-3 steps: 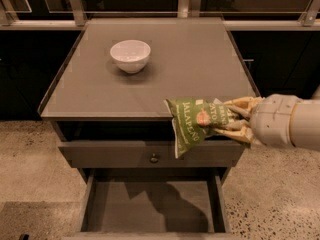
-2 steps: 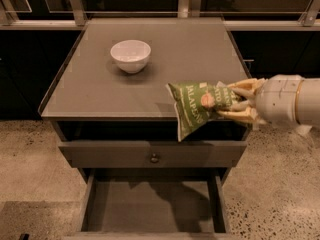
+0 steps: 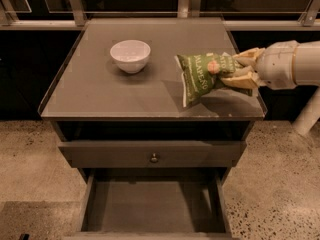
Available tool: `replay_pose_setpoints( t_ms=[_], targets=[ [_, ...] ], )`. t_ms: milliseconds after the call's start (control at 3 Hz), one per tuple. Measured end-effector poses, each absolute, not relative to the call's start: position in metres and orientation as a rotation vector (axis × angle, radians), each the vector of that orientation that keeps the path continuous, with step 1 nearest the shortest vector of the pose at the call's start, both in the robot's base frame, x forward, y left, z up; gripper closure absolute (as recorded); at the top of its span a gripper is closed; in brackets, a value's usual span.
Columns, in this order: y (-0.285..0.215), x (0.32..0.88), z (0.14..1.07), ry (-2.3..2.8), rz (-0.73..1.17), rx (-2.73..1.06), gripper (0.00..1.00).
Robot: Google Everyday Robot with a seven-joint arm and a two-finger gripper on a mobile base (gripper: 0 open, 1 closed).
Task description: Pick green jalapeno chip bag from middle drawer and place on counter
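Note:
The green jalapeno chip bag (image 3: pixel 202 77) hangs in my gripper (image 3: pixel 236 70), which reaches in from the right and is shut on the bag's right end. The bag is held above the right part of the counter (image 3: pixel 95 91), its lower end close to the surface near the front edge. The middle drawer (image 3: pixel 150 204) stands pulled open below, its grey floor bare.
A white bowl (image 3: pixel 130 55) stands on the counter at the back left of the bag. A shut drawer front with a small round knob (image 3: pixel 154 157) sits above the open drawer. Metal railing posts (image 3: pixel 75 3) stand behind the counter. Speckled floor lies on both sides.
My gripper has carried the bag up and back, from in front of the counter's edge to above the counter's right part.

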State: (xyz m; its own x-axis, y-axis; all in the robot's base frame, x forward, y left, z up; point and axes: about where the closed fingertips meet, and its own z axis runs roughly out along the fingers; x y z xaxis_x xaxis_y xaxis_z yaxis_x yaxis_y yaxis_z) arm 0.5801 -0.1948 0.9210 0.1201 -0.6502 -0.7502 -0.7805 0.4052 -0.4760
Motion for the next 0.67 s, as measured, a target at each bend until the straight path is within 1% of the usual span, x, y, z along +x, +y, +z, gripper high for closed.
replay_pose_setpoints(
  t_ms=[333, 667],
  targets=[
    [-0.2038, 0.6117, 0.9169, 1.647, 0.146, -1.244, 1.0],
    [-0.2027, 0.6133, 0.9166, 1.653, 0.151, -1.24, 0.81]
  ],
)
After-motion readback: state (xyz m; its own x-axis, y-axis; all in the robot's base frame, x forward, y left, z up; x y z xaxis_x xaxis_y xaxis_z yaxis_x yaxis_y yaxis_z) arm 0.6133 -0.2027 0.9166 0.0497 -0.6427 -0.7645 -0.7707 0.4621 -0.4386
